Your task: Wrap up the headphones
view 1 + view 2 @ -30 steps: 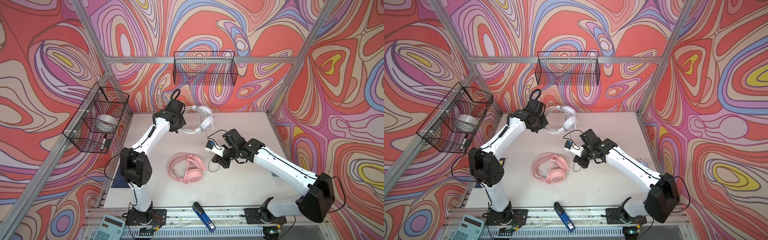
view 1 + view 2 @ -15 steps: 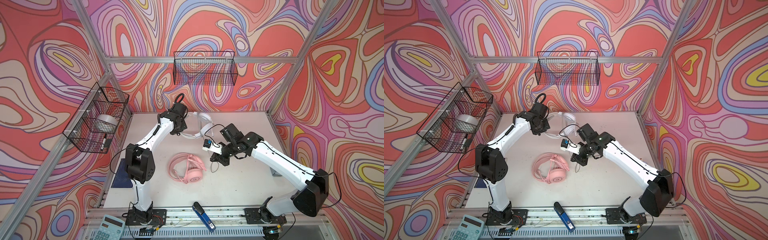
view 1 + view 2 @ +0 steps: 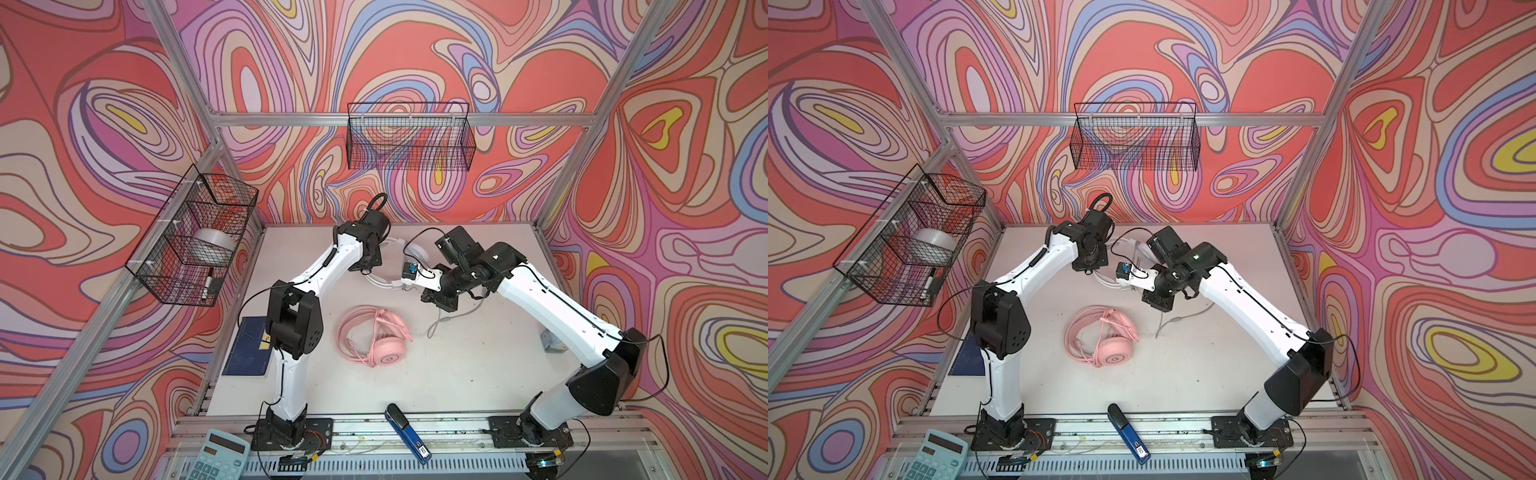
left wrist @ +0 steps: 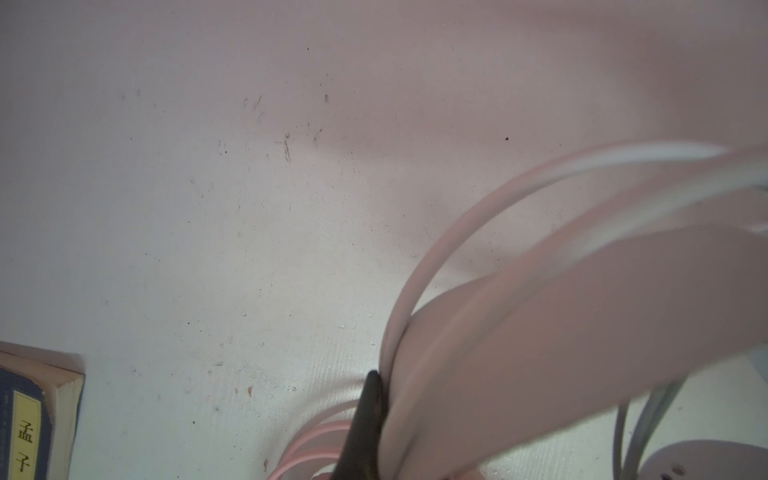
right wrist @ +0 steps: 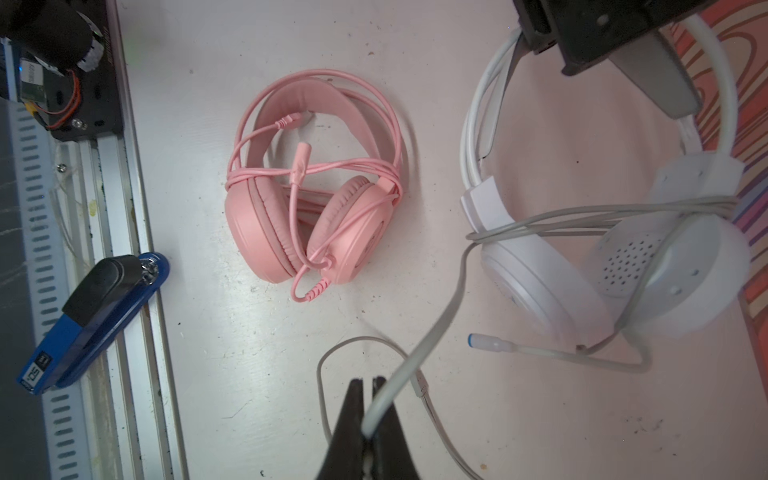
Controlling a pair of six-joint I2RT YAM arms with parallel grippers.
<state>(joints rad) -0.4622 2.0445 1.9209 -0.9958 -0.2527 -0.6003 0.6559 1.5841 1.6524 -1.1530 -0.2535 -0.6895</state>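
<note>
The white headphones (image 5: 540, 266) hang at the back of the table, and my left gripper (image 5: 515, 54) is shut on their headband (image 4: 540, 332). In both top views the left gripper (image 3: 368, 269) (image 3: 1090, 268) hides part of that headset. Its grey cable (image 5: 440, 328) runs across the earcups and down into my right gripper (image 5: 368, 395), which is shut on it well above the table. My right gripper (image 3: 438, 305) is to the right of the headset, and loose cable (image 3: 440, 322) trails below it. The pink headphones (image 3: 376, 340) (image 5: 311, 208) lie mid-table with their pink cable wound round them.
A blue stapler (image 3: 405, 432) lies on the front rail, with a calculator (image 3: 218, 457) at the front left. A blue book (image 3: 249, 353) is beside the left arm. Wire baskets hang on the back wall (image 3: 409, 141) and the left wall (image 3: 195, 245).
My left gripper has carried the white headset slightly forward, lowering it toward the table. My right gripper has drawn the grey cable a little toward the back.
</note>
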